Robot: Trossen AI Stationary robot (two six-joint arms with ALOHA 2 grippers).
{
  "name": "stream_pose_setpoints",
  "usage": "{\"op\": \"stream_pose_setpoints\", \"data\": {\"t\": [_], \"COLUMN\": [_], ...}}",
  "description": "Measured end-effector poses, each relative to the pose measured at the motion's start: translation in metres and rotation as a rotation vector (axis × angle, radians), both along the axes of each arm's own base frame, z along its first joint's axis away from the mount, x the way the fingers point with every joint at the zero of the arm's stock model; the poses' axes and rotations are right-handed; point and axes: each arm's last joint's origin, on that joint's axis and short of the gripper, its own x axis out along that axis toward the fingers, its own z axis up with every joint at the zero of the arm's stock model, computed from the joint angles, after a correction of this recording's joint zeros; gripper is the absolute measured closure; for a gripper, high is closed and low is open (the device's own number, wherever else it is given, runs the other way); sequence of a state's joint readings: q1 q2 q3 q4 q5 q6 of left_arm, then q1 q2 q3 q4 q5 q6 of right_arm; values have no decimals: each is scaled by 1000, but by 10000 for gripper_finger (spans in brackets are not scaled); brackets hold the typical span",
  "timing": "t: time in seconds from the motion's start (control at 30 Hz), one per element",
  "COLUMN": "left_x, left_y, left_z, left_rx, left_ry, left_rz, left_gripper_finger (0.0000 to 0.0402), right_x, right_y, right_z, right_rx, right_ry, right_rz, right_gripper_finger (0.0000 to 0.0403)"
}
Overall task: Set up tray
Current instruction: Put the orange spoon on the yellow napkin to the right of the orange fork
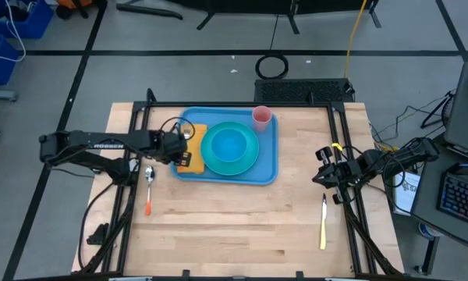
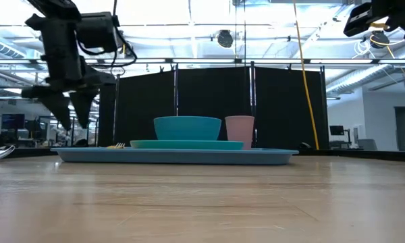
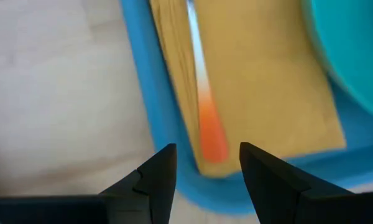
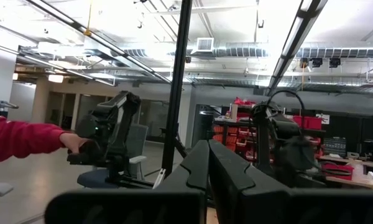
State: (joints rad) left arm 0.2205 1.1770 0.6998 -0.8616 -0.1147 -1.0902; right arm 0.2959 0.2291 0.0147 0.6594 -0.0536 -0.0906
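Left claw (image 1: 184, 151) hovers over the tray's left edge, fingers apart, holding nothing, just above the orange-yellow napkin (image 1: 193, 148) and an orange-handled utensil (image 3: 202, 102) on it. Tray (image 1: 270, 160) sits mid-desk (image 1: 242, 226), extending right from that claw, long axis left-right, flat; teal plate (image 1: 230, 148) and pink cup (image 1: 261, 118) inside. Right claw (image 1: 321, 165) well right of tray, fingers together, empty.

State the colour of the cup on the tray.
Pink; the cup on the tray shows best from the low view.

Wooden table (image 1: 242, 226): blue tray (image 1: 270, 152) at 12 o'clock, orange-handled spoon (image 1: 149, 190) at 9, yellow-handled knife (image 1: 323, 224) at 4.
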Motion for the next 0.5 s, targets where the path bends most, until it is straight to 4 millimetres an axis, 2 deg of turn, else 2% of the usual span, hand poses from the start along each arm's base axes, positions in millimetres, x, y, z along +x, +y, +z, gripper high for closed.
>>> {"op": "stream_pose_setpoints", "data": {"t": [0.33,0.5], "left_x": [-1,-12], "left_y": [-37,-51], "left_z": [0,-1], "left_rx": [6,16], "left_ry": [21,117], "left_rz": [0,28], "left_gripper_finger": [222,222], "right_x": [0,0], "right_y": [0,0], "right_z": [-1,-1], "right_rx": [-2,-2], "right_ry": [6,6], "right_rz": [0,0], "right_gripper_finger": [399,399]}}
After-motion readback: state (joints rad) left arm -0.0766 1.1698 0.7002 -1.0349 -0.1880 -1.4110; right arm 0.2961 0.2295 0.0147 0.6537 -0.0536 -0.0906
